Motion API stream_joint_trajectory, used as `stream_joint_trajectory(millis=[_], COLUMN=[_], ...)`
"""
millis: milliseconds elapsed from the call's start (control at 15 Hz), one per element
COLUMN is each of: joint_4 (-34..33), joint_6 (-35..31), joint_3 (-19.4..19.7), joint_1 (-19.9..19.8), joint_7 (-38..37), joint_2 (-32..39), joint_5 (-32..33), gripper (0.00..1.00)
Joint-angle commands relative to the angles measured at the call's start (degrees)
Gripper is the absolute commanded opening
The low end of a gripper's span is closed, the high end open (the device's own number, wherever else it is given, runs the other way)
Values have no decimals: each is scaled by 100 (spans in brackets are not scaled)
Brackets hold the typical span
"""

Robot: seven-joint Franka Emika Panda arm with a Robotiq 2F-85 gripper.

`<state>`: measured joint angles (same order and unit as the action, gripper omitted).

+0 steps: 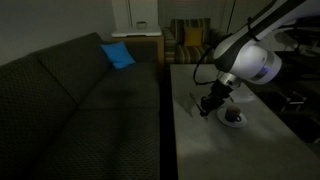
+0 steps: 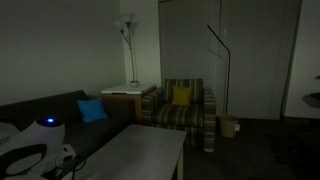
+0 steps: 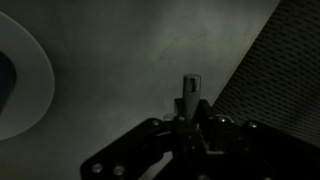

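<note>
In the wrist view my gripper point(image 3: 190, 120) is shut on a small, thin grey stick-like object point(image 3: 190, 88) that points away from the jaws, just above the grey table point(image 3: 120, 60). A white plate point(image 3: 25, 90) lies at the left edge. In an exterior view the gripper point(image 1: 210, 103) hangs low over the table point(image 1: 220, 145), just beside the white plate point(image 1: 233, 118), which has something dark in it. The room is dim and I cannot tell what the held object is.
A dark sofa point(image 1: 70, 95) with a blue cushion point(image 1: 117, 55) runs along the table's side; its fabric shows in the wrist view point(image 3: 290, 70). A striped armchair point(image 2: 182, 108) with a yellow cushion point(image 2: 181, 96), a floor lamp point(image 2: 127, 30) and a small basket point(image 2: 230, 125) stand beyond.
</note>
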<state>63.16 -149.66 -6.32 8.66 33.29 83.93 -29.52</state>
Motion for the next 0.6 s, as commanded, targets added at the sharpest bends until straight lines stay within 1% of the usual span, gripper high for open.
stream_joint_trajectory(millis=[0,133,267,333,467,533], joint_4=[-12,-74,-113,-109,-109,174], joint_6=[-227,21,248,246,358,116], joint_3=[130,208,150,149,-15,-159], joint_1=[96,107,11,-8,-172,45], joint_7=[-1337,-2020,-2400,-2571,-2693,-2944], joint_2=[2,3,4,4,3,4], joint_5=[1031,1627,1962,2054,2089,1992], gripper=[4,4,4,4,4,4])
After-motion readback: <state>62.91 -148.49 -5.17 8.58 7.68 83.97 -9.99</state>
